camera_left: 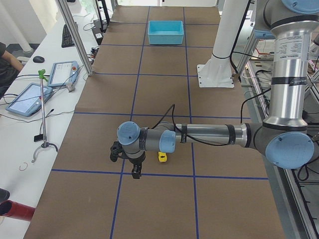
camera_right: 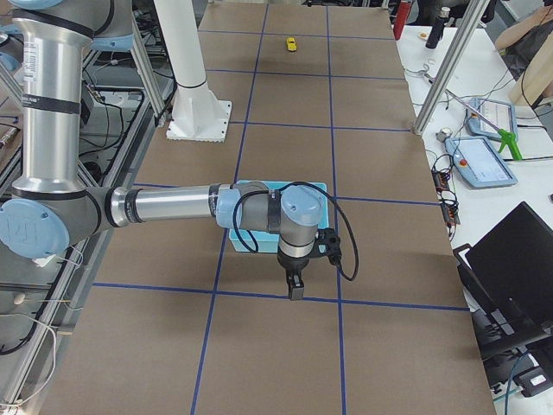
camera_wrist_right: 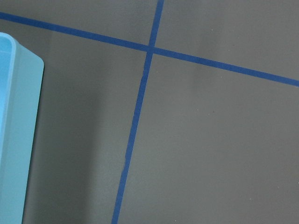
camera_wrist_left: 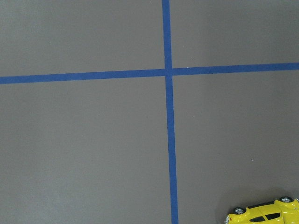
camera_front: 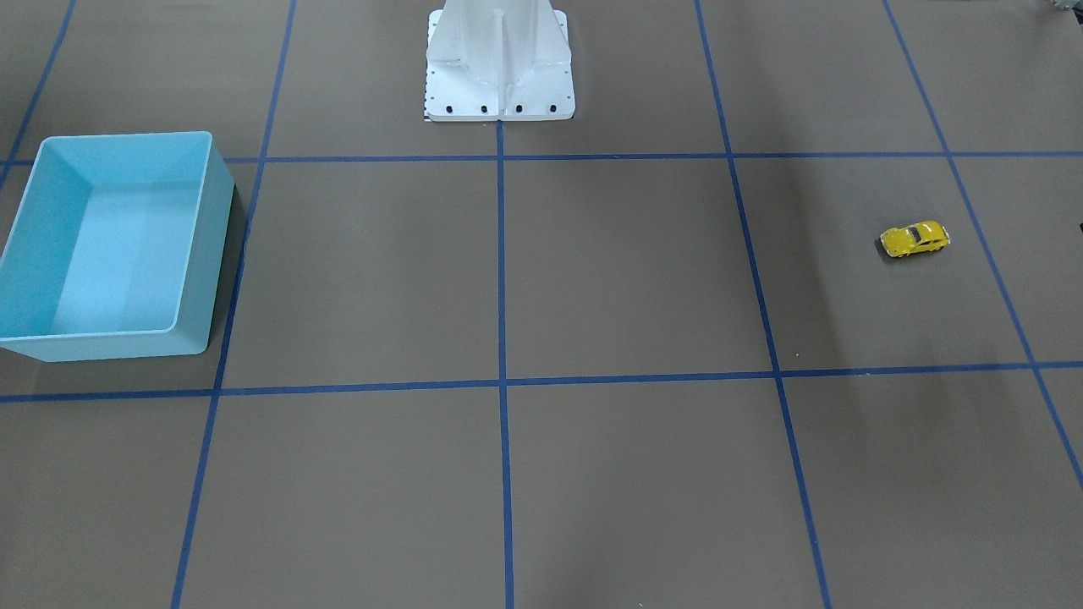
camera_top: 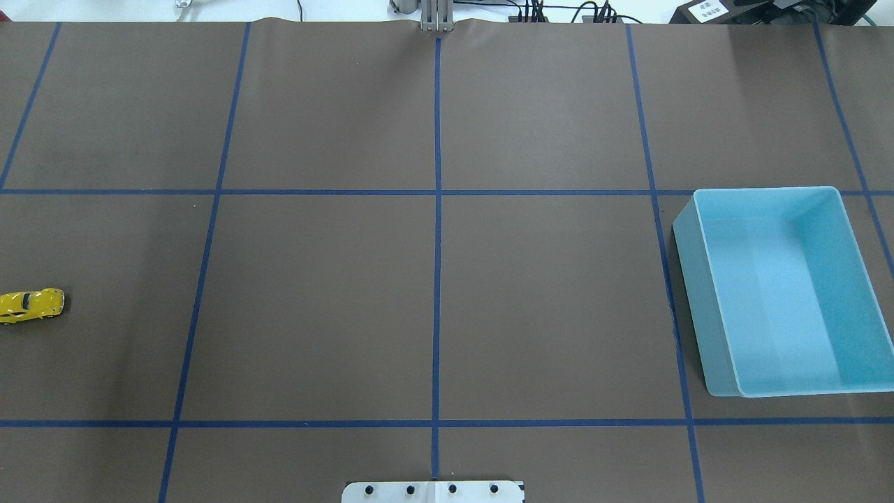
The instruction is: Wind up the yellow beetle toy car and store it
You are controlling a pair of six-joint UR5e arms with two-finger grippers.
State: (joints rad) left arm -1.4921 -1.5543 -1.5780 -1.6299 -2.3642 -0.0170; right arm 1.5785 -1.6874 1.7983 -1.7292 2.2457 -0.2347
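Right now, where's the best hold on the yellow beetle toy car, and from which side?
Probably the flanks: come straight down and close across the narrow width of the yellow beetle toy car, at the doors. It stands on its wheels on the table, both flanks exposed; the rounded roof and ends would likely slip.
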